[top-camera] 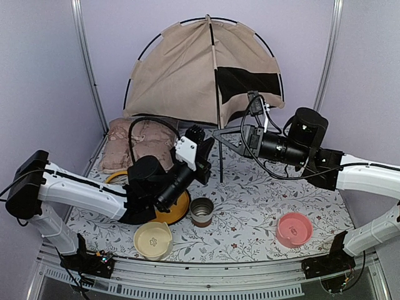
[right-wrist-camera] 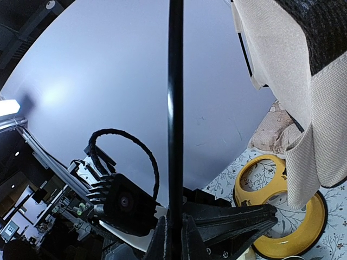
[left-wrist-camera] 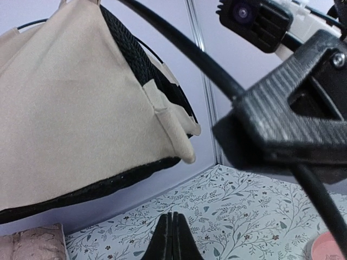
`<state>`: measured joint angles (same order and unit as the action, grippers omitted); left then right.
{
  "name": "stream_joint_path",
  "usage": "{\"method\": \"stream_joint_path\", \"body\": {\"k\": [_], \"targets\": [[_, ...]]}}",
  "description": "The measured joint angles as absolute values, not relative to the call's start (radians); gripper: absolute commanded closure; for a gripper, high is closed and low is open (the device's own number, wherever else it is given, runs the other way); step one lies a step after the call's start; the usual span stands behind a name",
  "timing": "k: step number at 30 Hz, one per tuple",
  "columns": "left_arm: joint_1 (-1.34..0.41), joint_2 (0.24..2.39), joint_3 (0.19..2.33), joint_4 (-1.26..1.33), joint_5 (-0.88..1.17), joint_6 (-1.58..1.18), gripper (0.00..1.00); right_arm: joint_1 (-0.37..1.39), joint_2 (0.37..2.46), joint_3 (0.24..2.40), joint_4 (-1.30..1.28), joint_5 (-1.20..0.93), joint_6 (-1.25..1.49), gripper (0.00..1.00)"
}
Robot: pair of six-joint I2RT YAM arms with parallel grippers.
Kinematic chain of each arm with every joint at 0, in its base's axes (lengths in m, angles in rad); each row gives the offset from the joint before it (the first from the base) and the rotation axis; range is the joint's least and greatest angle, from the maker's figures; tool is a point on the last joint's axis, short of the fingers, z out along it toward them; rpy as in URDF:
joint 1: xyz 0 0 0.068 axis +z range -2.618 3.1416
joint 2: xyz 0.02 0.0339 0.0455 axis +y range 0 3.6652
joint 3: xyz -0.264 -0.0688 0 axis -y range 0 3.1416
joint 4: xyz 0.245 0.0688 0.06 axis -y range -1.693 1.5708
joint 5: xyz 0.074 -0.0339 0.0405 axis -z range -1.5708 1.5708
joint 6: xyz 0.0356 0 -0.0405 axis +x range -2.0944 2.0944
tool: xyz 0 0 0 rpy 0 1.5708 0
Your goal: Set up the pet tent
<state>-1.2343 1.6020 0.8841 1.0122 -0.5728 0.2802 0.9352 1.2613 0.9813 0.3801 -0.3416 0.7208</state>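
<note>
The pet tent, tan fabric on thin black crossed poles, stands half raised at the back of the floral mat. One black pole runs down from its peak to the mat. My right gripper is shut on that pole about mid-height; in the right wrist view the pole rises straight up from between the shut fingers. My left gripper hovers just left of the pole, shut on nothing. In the left wrist view its fingertips press together over the mat, below the tent's hem.
A pinkish patterned cushion lies at the back left. A yellow bowl, a metal cup and a cream bowl sit in front of the left arm. A pink bowl is near the right front.
</note>
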Motion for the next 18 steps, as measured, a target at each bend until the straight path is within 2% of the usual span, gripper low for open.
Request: {"method": "stream_joint_path", "body": {"k": [8, 10, 13, 15, 18], "targets": [[-1.234, 1.536, 0.82, 0.995, -0.559, 0.256, 1.0, 0.928, 1.259, 1.01, 0.352, -0.344, 0.714, 1.0], [-1.234, 1.53, 0.818, 0.991, -0.552, 0.249, 0.9, 0.927, 1.275, 1.032, 0.352, -0.366, 0.718, 1.0], [-1.234, 1.53, 0.819, 0.979, -0.538, 0.238, 0.68, 0.926, 1.311, 1.065, 0.353, -0.411, 0.727, 1.0], [-1.234, 1.531, 0.825, 0.97, -0.53, 0.235, 0.61, 0.926, 1.322, 1.068, 0.352, -0.435, 0.744, 1.0], [-1.232, 1.533, 0.843, 0.968, -0.53, 0.233, 0.56, 0.926, 1.324, 1.068, 0.354, -0.46, 0.773, 1.0]]}}
